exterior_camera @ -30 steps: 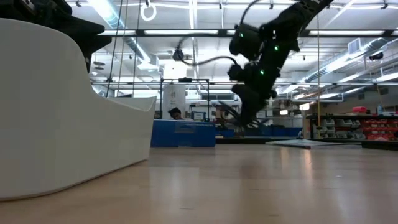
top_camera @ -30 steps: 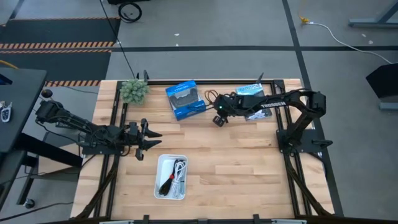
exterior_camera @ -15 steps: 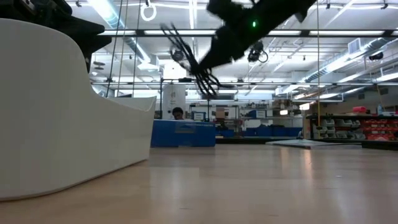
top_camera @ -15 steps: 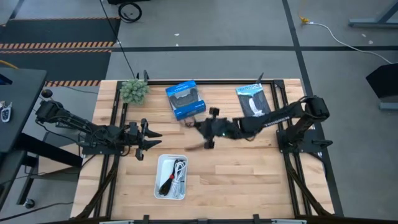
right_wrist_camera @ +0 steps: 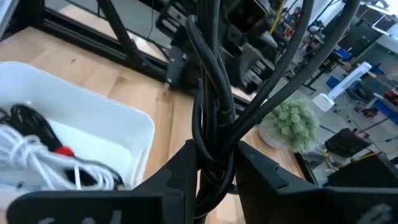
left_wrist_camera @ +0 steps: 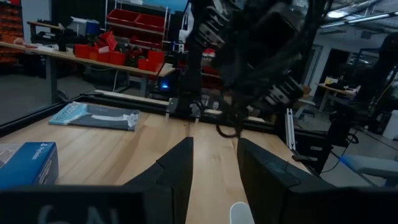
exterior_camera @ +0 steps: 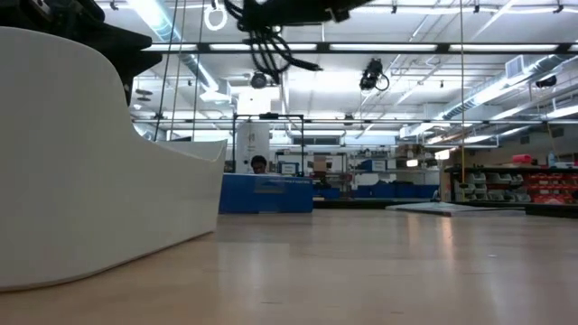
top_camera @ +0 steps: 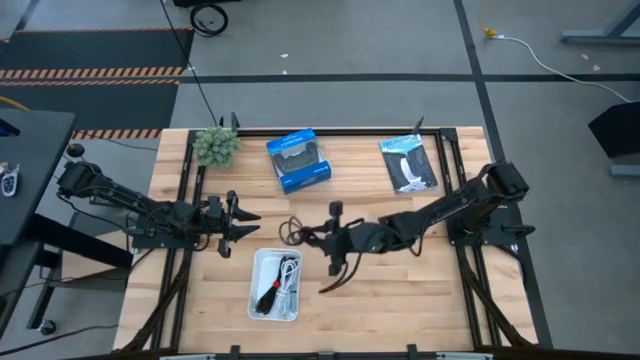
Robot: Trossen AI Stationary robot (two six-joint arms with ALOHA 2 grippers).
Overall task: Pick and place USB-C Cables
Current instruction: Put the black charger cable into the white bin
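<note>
My right gripper reaches to the table's middle, just beyond the far rim of the white tray, and is shut on a dark coiled USB-C cable. In the low view the cable dangles high above the tabletop. In the tray lie a white cable and a black cable with a red tie. My left gripper waits open to the left of the tray; its fingers touch nothing. My right gripper pinches the dark cable's bundled strands between its two fingers, several strands at once. The fingers point toward the table's left. The cable is lifted clear of the table, and its loops stick out past the fingertips.
A blue box and a dark flat packet lie near the far edge, and a small green plant stands at the far left corner. The tray's white wall fills the left of the low view. Bare wood lies right of the tray.
My right gripper has travelled from beside the blue box toward the near edge and the table's left, up to the tray's far rim, staying shut. The dark cable has gone with it, lifted clear, and now shows at the top of the low view.
</note>
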